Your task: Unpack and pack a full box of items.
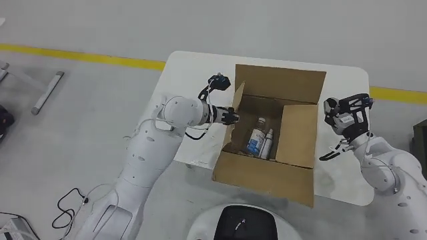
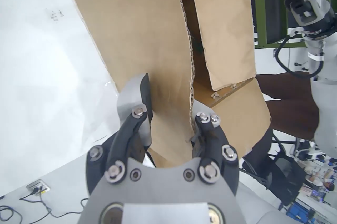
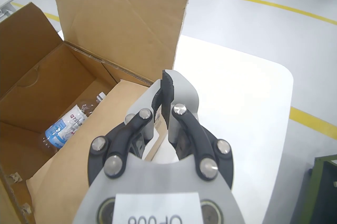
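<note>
An open cardboard box (image 1: 267, 173) stands in the middle of the white table (image 1: 193, 73). Inside lie a clear bottle with a blue label (image 1: 256, 139) (image 3: 64, 123) and a white bottle (image 1: 268, 144) beside it. My left gripper (image 1: 231, 115) (image 2: 168, 104) is open and straddles the box's left flap (image 2: 131, 25); one finger (image 2: 144, 93) rests against the outer face, the other is hidden behind the cardboard. My right gripper (image 1: 331, 110) (image 3: 166, 80) is shut on nothing and hovers just outside the right flap (image 1: 297, 133) (image 3: 79, 156), which leans inward.
The far flap (image 3: 118, 19) stands upright. Bare table (image 3: 237, 90) lies to the left of the box and a narrower strip to its right. A green frame (image 3: 323, 183) stands off the table's right side.
</note>
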